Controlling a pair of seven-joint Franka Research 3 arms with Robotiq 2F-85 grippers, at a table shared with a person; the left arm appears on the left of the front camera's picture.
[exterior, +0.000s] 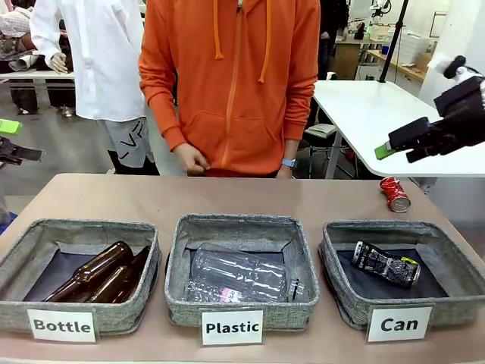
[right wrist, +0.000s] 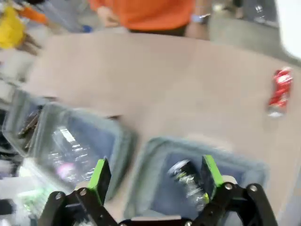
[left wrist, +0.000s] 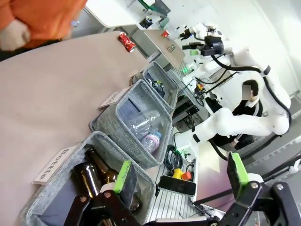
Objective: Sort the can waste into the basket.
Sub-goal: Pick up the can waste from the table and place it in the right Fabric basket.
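Observation:
A crushed shiny red can (exterior: 395, 194) lies on the bare table at the far right, behind the grey "Can" basket (exterior: 345, 302). A black can (exterior: 386, 264) with white print lies inside that basket. My right gripper (exterior: 394, 144) hangs open and empty, high above the table's right side. In the right wrist view the right gripper (right wrist: 155, 173) frames the black can (right wrist: 187, 181) in the basket (right wrist: 160, 143), with the red can (right wrist: 281, 92) far off. My left gripper (exterior: 11, 140) stands open at the left edge. In the left wrist view the left gripper (left wrist: 181, 174) is empty, and the red can (left wrist: 127, 42) lies far away.
The "Plastic" basket (exterior: 182, 303) in the middle holds clear plastic bottles. The "Bottle" basket (exterior: 15, 311) on the left holds brown glass bottles. A person in an orange hoodie stands at the far side, one hand (exterior: 193, 161) at the table edge. A white table stands behind on the right.

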